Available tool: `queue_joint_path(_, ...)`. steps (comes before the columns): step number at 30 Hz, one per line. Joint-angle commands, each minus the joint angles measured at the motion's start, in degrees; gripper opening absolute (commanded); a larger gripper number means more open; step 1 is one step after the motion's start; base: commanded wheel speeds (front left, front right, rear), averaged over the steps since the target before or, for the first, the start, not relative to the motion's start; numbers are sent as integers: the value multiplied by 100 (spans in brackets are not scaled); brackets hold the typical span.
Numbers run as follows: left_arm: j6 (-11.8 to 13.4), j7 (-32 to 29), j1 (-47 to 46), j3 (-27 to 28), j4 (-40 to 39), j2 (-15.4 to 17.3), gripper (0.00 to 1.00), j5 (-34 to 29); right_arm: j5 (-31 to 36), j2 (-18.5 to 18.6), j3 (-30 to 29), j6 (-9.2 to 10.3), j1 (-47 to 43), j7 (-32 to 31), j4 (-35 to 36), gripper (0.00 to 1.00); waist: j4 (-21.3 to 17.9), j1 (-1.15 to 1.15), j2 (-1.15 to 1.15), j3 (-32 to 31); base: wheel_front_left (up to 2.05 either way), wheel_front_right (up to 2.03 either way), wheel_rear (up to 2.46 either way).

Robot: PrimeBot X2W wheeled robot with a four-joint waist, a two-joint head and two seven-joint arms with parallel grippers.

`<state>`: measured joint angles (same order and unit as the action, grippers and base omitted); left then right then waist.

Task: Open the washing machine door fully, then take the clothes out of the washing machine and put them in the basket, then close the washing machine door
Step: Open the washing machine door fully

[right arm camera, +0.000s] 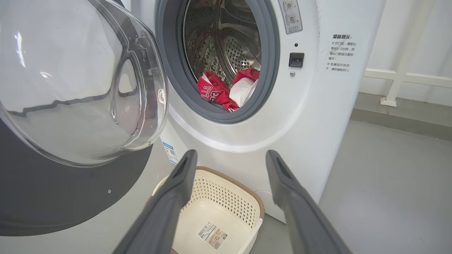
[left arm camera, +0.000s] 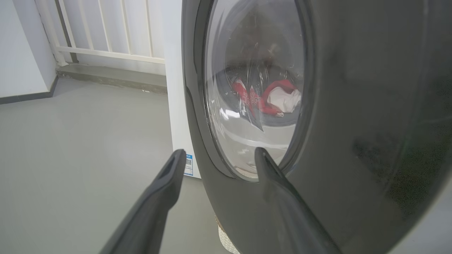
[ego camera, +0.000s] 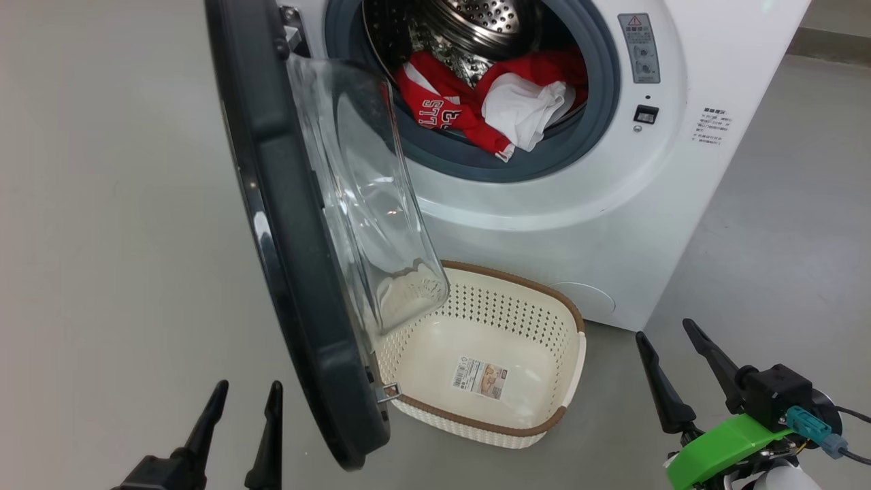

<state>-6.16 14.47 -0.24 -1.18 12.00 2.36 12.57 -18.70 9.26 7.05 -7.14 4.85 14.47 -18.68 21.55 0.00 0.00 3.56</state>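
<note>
One washing machine door (ego camera: 299, 272) stood swung open at nine o'clock of the single washing machine (ego camera: 544, 224). The clothes (ego camera: 476, 102) lay inside it: one white garment among red jersey cloth, the number of red pieces unclear. One basket (ego camera: 575, 367) sat on the floor (ego camera: 102, 204) at six o'clock beneath the opening. Two pincers, the left pincer (ego camera: 248, 386) at seven o'clock and the right pincer (ego camera: 663, 328) at four, were spread wide, gripping nothing.

Left pincer (ego camera: 246, 393) and right pincer (ego camera: 663, 333) gape, empty.
</note>
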Motion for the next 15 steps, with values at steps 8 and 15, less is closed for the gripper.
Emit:
queue_joint_path(8,22,52,-180,309,-170,52,100,35,115,-20,18,-35,5,52,111,100,-20,0,0,-27,0,0,0)
queue_joint_path(15,126,52,-394,768,-1139,52,0,283,130,-25,-30,-35,-8,52,115,100,7,0,0,-55,0,0,0)
